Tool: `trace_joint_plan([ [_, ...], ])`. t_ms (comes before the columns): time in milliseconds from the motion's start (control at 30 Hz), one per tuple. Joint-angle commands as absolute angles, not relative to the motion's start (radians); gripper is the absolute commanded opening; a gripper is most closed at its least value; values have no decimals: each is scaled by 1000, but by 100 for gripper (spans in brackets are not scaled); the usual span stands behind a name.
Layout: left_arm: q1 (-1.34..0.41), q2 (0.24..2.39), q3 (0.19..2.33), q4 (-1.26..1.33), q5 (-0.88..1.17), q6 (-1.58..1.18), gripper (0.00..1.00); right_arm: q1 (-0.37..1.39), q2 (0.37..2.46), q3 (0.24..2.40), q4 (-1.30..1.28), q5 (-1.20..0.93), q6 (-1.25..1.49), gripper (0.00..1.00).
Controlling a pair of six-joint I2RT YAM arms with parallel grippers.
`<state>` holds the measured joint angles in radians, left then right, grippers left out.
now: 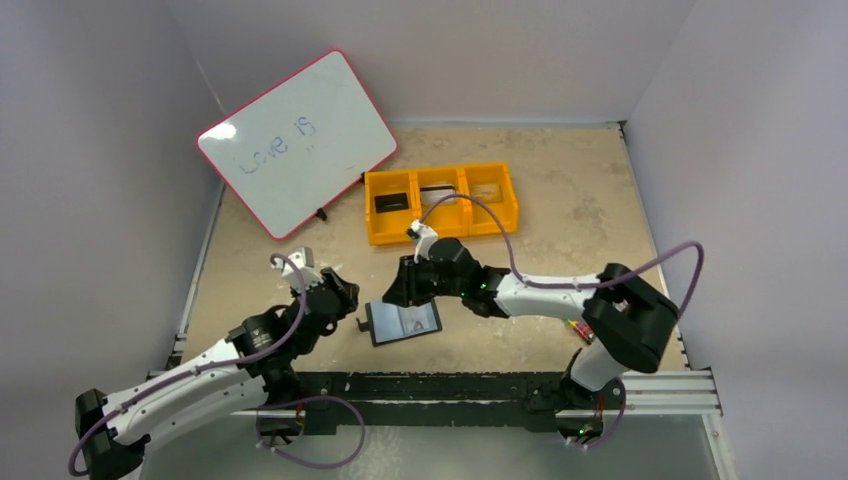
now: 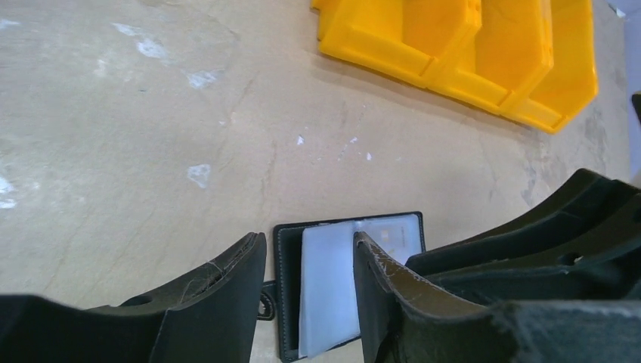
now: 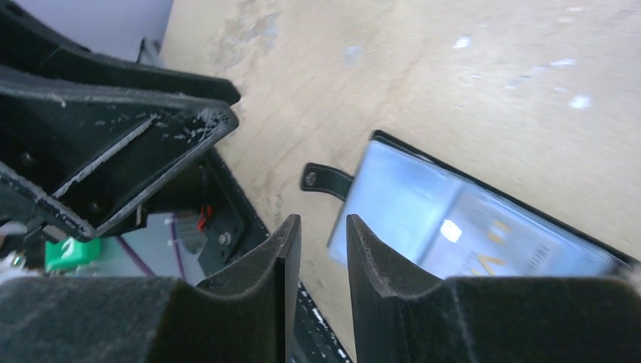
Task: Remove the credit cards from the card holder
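Near table (image 1: 560,200) centre, 6 o'clock from orange tray (image 1: 440,230): card holder (image 1: 403,322) lies open flat, clear sleeves up. Snap tab (image 3: 326,180) sticks out at holder's 9 o'clock. Credit cards (image 3: 484,246) sit inside sleeve, one printed face showing; count unclear through glare. Your left gripper (image 2: 308,242) at holder's 9 o'clock, fingers well parted, grasping nothing. Your right gripper (image 3: 321,221) at holder's 12 o'clock, jaws narrowly parted, nothing between.

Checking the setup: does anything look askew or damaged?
Nothing is spilled or broken. The card holder lies open at a slight slant, and the whiteboard sits crooked at the far left.
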<state>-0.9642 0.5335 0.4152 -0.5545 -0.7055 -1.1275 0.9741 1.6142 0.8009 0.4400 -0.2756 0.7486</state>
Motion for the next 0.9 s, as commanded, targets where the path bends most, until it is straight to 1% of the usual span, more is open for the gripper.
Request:
trace_joint_plan([
  [0,-964,609,448,-346,-583,-1058,46,966,1495,723,319,2,783,30],
  [100,-963,696,420,-191,-479,-1049,46,955,1450,676,298,50,803,30],
  [200,-963,798,387,-14,-373,-1062,46,937,1439,655,279,43,805,29],
  [367,-963,935,345,141,-274,-1108,46,928,1451,630,292,20,831,28],
  [467,-963,955,314,186,-266,-1144,46,929,1466,621,322,-7,836,27],
  [567,-962,960,300,173,-277,-1160,46,928,1488,628,330,-26,832,26],
  [667,-964,970,290,162,-273,-1163,46,928,1513,636,328,-40,825,23],
  [867,-964,993,257,191,-268,-1180,46,928,1548,663,265,16,798,22],
])
